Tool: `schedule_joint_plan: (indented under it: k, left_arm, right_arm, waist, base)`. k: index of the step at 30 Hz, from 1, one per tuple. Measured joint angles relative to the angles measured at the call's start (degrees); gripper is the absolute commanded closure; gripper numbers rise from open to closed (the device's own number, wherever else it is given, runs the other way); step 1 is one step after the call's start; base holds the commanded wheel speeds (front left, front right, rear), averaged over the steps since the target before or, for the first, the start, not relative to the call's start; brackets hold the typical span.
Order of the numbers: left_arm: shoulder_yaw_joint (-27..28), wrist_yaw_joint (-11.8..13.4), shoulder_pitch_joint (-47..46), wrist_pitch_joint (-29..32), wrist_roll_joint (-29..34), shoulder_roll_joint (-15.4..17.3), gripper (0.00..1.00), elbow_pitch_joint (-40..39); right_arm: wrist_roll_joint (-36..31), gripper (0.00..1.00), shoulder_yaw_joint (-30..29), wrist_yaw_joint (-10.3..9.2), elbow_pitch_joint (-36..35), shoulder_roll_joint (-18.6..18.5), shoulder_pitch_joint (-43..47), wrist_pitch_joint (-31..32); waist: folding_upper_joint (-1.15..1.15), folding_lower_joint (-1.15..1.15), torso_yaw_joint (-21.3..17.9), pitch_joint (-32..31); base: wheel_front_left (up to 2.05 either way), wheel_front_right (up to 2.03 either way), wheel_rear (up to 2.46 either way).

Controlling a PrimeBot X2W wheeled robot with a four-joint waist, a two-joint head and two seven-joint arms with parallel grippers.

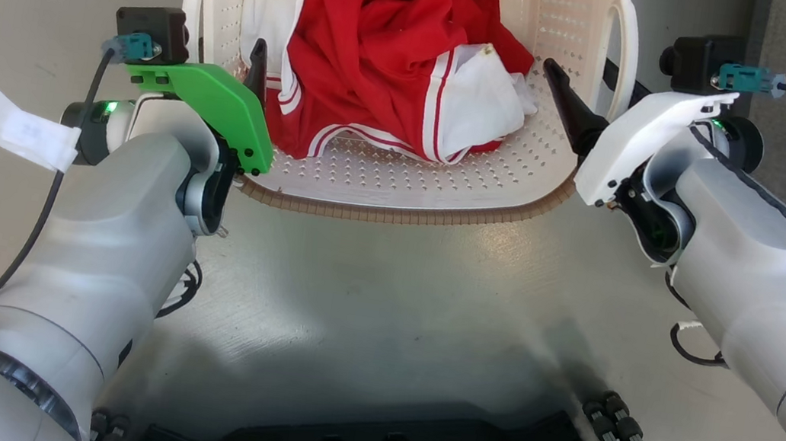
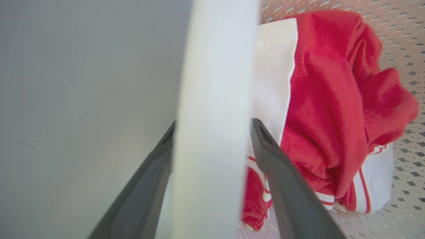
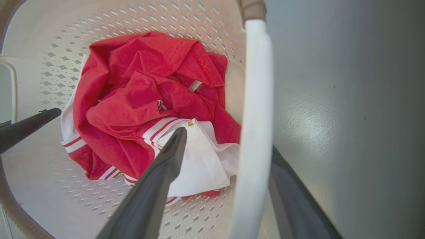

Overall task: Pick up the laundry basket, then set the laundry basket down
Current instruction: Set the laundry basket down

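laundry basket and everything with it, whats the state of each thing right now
laundry basket: upright, loaded with clothing; resting, not lifted
red and white garment: crumpled in a heap inside the basket
left handle: between the left gripper's fingers, filling the gap
right handle: between the right gripper's fingers, gap on the inner side
left gripper: straddling its handle; open, not clamped
right gripper: open, straddling its handle
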Motion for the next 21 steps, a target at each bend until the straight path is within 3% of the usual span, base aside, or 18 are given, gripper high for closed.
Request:
schedule_joint_plan:
  k: [21]
  left_arm:
    - [-3.26,-0.97,0.01,0.00,-1.13,0.02,0.00,1.26]
  right_arm:
    - [1.41,0.00,0.88,0.05,3.19,1.64,0.04,-0.42]
  waist:
    - [0.00,0.00,-0.40,-2.66]
  base:
    - [0.00,0.00,0.00]
